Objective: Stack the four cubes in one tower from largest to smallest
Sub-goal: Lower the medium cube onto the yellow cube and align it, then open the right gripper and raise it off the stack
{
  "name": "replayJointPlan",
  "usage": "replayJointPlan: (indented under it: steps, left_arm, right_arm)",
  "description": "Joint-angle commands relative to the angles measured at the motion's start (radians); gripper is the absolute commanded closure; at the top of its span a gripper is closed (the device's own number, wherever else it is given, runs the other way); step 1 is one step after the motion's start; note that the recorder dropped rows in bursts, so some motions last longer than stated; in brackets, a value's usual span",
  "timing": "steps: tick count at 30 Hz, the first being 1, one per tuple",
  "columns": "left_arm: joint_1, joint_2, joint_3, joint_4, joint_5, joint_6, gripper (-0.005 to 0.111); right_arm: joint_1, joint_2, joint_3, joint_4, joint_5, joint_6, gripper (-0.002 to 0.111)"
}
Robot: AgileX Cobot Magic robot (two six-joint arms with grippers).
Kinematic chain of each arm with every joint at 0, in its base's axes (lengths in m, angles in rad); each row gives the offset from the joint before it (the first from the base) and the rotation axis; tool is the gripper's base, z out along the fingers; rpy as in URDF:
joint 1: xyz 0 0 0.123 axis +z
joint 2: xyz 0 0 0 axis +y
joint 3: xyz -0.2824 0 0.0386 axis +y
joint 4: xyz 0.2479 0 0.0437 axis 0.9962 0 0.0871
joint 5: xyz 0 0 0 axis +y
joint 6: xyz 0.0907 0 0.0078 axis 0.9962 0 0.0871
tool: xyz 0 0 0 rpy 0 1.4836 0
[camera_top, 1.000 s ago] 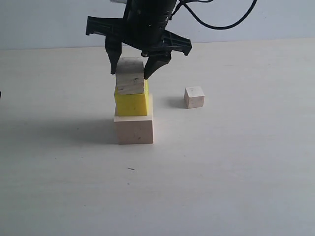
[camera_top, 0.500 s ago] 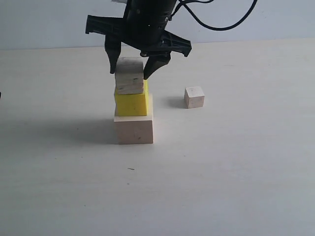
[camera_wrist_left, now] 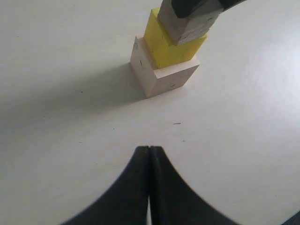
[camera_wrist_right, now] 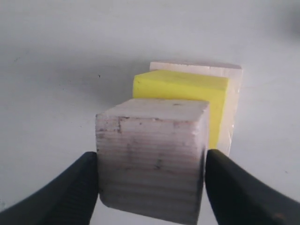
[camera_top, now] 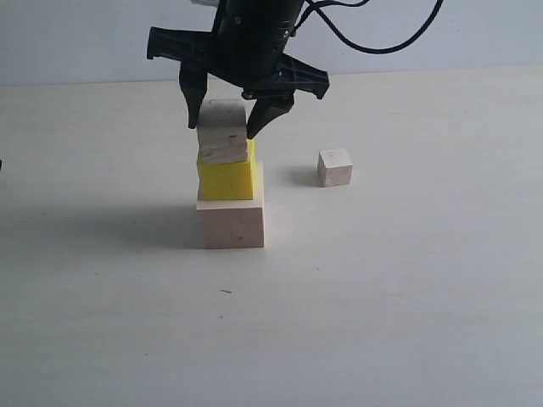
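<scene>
Well, pale matte tabletop (camera_top: 407, 305), white wall (camera_top: 85, 38) behind; rt gripper (camera_top: 223, 127) opens around grainy cube (camera_top: 222, 140).

The tabletop (camera_top: 382, 297) is plain off-white with a faint cream tint, marked by one tiny dark fleck (camera_top: 226, 291) on the near side. The wall (camera_top: 85, 42) at the far side is pale bluish grey. The largest cube (camera_top: 231, 225) is pale, plain beige wood with a couple of small dark specks. The yellow cube (camera_top: 226, 180) is a bright, solid lemon colour. The third cube (camera_top: 223, 140) is greyish tan wood with fine parallel grain lines, dark flecks and a thin dark crack. The smallest cube (camera_top: 335, 168), on the right, is pale cream wood. The right pincer (camera_top: 223, 129), the left pincer (camera_wrist_left: 149, 151) and the cable (camera_top: 377, 49) are matte black. A soft grey shadow (camera_top: 110, 225) lies left of the cubes.
</scene>
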Motion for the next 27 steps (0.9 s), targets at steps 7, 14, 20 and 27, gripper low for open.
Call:
replayJointPlan:
  steps: [7, 14, 20, 27]
  left_arm:
    - [-0.006, 0.002, 0.003, -0.008, -0.003, 0.002, 0.107]
    - [-0.006, 0.002, 0.003, -0.008, -0.003, 0.002, 0.107]
    - [-0.006, 0.002, 0.003, -0.008, -0.001, 0.002, 0.107]
    - [-0.006, 0.002, 0.003, -0.008, 0.001, 0.002, 0.107]
  right_arm:
    - [0.001, 0.009, -0.002, 0.007, 0.003, -0.015, 0.034]
    - [0.001, 0.009, -0.002, 0.022, 0.003, -0.013, 0.034]
    - [0.001, 0.003, -0.002, 0.011, -0.005, 0.018, 0.034]
    - [0.001, 0.001, -0.002, -0.043, -0.016, 0.056, 0.034]
